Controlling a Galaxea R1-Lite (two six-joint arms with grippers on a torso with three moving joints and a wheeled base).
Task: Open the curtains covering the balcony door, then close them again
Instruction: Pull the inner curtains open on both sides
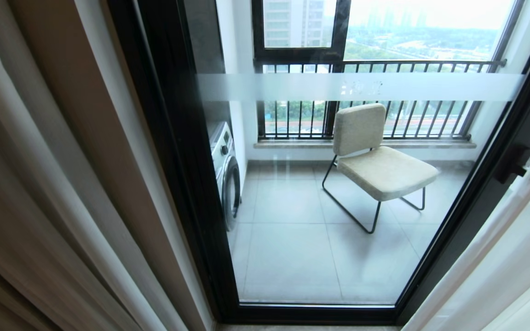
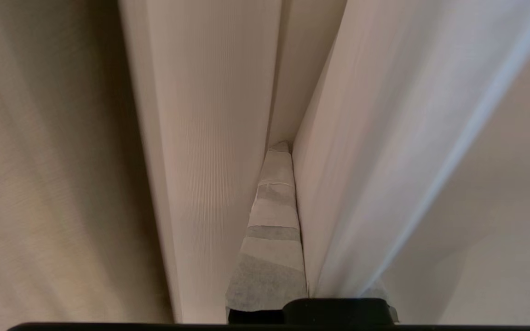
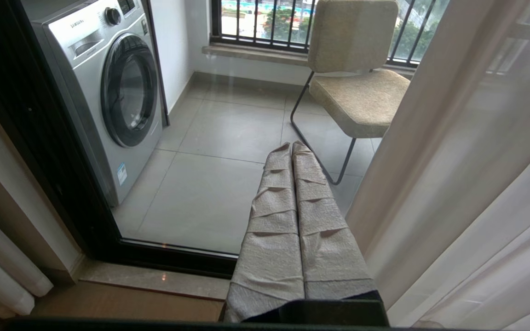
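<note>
- I am judging the beige drapes (image 1: 39,184), hanging gathered left of the balcony door (image 1: 329,184), as heavy and limp; the hemmed edge is looking the best place to grip.
- The sheers (image 1: 513,239), hanging right, are looking light and snaggable.
- My left end effector (image 2: 276,220) is pressing between pleats, fingers together; the right end effector (image 3: 292,220) is idling, closed on nothing.

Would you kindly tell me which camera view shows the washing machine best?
The right wrist view: the washing machine shows its whole front there, with round door, dial and drawer, behind the balcony door glass. The head view shows only a sliver past the door frame; the left wrist view shows just curtains.
</note>
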